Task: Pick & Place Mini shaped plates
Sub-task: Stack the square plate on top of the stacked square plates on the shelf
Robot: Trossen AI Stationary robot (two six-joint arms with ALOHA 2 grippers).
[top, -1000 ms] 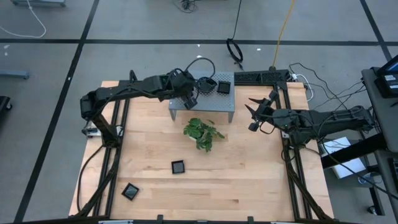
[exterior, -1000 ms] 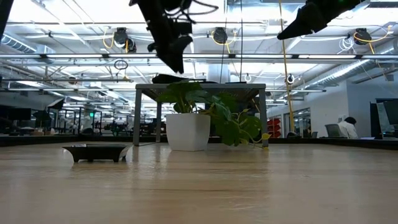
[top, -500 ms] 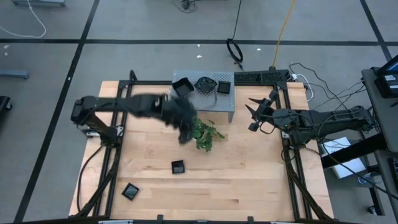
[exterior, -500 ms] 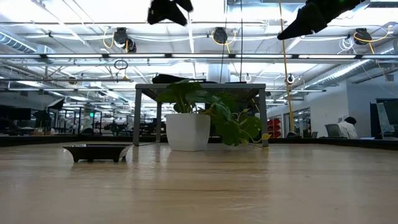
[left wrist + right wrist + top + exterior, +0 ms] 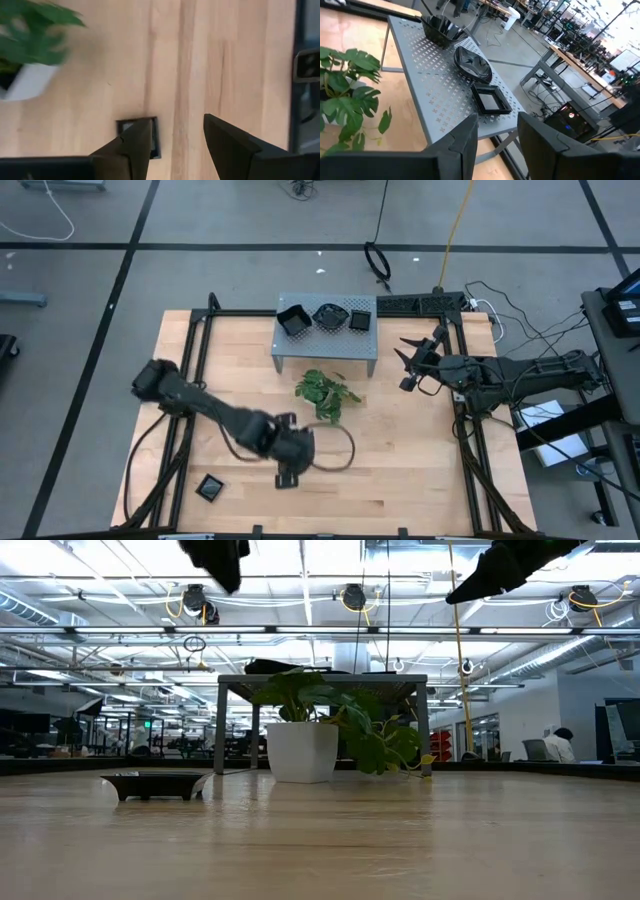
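Three glossy black mini plates (image 5: 292, 320) (image 5: 327, 315) (image 5: 360, 320) rest on the grey perforated stand (image 5: 330, 345). They also show in the right wrist view (image 5: 472, 62). My left gripper (image 5: 288, 470) is open above a square black plate (image 5: 142, 137) that lies flat on the table. One finger hides part of this plate, and the gripper hides it in the high view. Another black plate (image 5: 210, 487) lies near the front left corner. My right gripper (image 5: 410, 365) is open and empty, in the air right of the stand.
A green leafy plant (image 5: 325, 392) in a white pot (image 5: 300, 752) stands just in front of the stand, between it and my left gripper. Black frame rails (image 5: 470, 450) run along the table's left and right sides. Bare wood (image 5: 400, 470) lies at the near right.
My left gripper has gone from the stand's left end toward the table's near edge, past the plant's left side, and is now over the square plate on the table. A black plate now shows on the stand's left end, where the gripper was.
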